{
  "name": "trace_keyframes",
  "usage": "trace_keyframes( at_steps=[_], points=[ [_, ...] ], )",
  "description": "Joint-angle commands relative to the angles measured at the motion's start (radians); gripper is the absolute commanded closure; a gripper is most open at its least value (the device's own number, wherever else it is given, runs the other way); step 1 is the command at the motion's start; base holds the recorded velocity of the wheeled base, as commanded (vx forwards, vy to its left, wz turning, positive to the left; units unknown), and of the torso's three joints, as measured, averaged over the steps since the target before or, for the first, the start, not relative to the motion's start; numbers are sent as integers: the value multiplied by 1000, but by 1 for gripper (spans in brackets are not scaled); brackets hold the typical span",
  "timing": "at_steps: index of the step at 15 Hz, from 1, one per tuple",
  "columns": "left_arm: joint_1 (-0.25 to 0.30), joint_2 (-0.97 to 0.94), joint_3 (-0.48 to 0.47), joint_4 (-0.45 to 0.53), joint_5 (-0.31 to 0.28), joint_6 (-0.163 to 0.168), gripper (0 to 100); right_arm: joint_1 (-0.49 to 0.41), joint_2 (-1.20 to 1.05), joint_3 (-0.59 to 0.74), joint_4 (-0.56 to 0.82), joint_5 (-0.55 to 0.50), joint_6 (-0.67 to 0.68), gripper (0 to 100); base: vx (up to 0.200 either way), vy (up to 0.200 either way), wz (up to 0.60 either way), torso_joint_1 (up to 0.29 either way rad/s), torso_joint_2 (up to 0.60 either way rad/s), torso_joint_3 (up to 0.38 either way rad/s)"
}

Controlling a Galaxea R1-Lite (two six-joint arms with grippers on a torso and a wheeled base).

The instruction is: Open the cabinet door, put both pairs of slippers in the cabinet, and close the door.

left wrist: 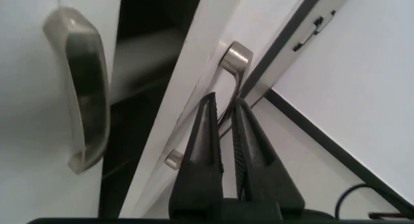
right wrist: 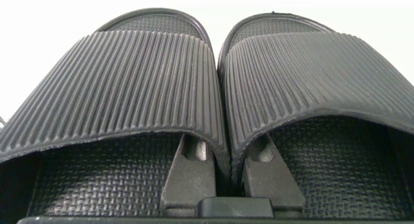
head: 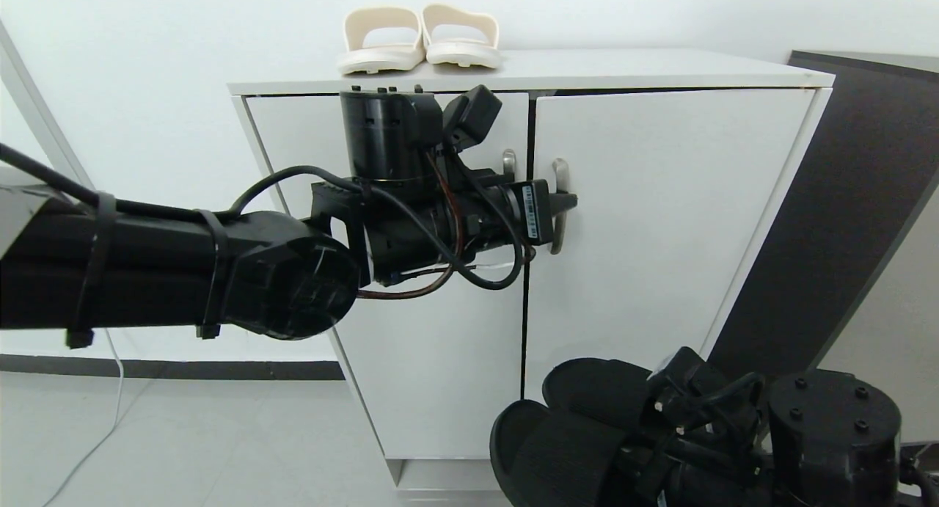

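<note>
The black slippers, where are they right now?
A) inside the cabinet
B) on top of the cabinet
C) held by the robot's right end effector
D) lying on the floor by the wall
C: the right end effector pinches the black slippers together in front of the cabinet; the pair on its top is the cream slippers.

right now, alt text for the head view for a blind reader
The left gripper clasps the right door's handle on a white cabinet. A cream pair of slippers sits on top; at lower right, the right gripper holds a black pair.
</note>
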Motion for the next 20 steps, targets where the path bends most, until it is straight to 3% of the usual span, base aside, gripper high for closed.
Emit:
trace_keyframes(
  at_steps=[1,2,3,4,8,10,12,15,20],
  points=[
    [-9,-42,49,-13,0,-1,100,7,-17,12,-1,12,0,100,0,0,0,0,0,0],
    [-9,-42,49,-13,0,-1,100,7,-17,12,-1,12,0,100,0,0,0,0,0,0],
    [-26,-83,161,-108,2,-1,100,16,-68,50,1,127,-3,100,0,0,0,0,0,0],
    [-32,-100,197,-129,2,-1,100,16,-77,55,2,144,-3,100,0,0,0,0,0,0],
    [-46,-214,355,-207,2,0,100,16,-76,64,2,152,-4,100,0,0,0,0,0,0],
    [-18,-243,403,-236,2,-6,100,22,-74,64,2,152,-4,100,0,0,0,0,0,0],
    [1,-228,394,-238,0,-12,100,28,-73,64,2,150,-4,100,0,0,0,0,0,0],
    [29,-146,303,-232,2,-53,100,42,-76,75,1,152,-26,100,0,0,0,0,0,0],
    [34,-11,130,-236,0,-52,100,67,-73,95,2,152,-40,100,0,0,0,0,0,0]
  ],
)
